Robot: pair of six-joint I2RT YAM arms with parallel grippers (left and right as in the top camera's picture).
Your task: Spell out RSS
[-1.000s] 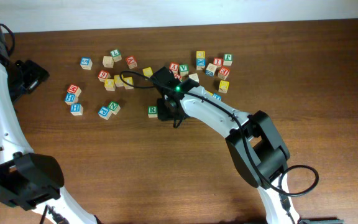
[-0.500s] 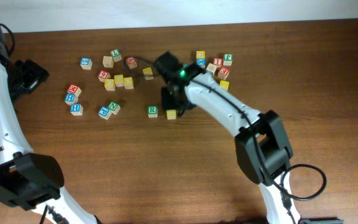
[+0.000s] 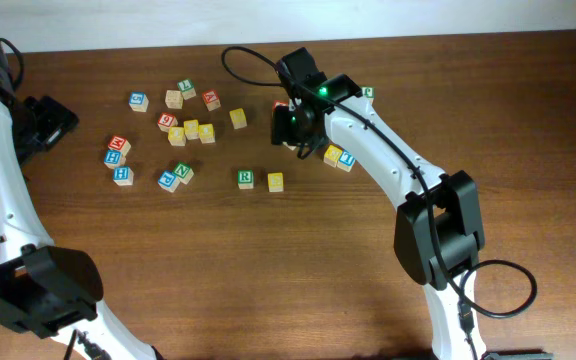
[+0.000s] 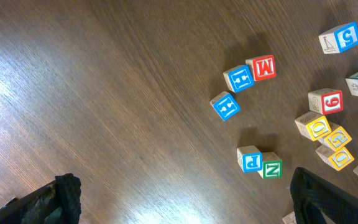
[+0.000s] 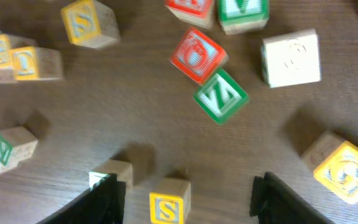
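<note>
The green R cube (image 3: 245, 178) sits on the table with a yellow S cube (image 3: 275, 182) just to its right, a small gap between them. In the right wrist view the yellow S cube (image 5: 169, 203) lies low between my fingers and the R cube (image 5: 112, 173) is partly hidden by the left finger. My right gripper (image 3: 294, 126) is open and empty, raised behind the pair; it also shows in its wrist view (image 5: 188, 193). Other yellow cubes (image 3: 238, 118) lie further back; their letters are unreadable. My left gripper (image 4: 182, 211) is open and empty, far left (image 3: 46, 120).
Loose letter cubes lie scattered at the back: a left group with blue H cubes (image 4: 238, 78), a red M (image 4: 263, 67) and a green N (image 4: 270, 168), and a right group with a green-faced cube (image 5: 221, 94), a red one (image 5: 195, 55) and yellow ones (image 3: 339, 157).
My right gripper let go of the yellow S cube beside the R cube, then rose and moved back and to the right toward the far cluster. The left arm stayed still.
</note>
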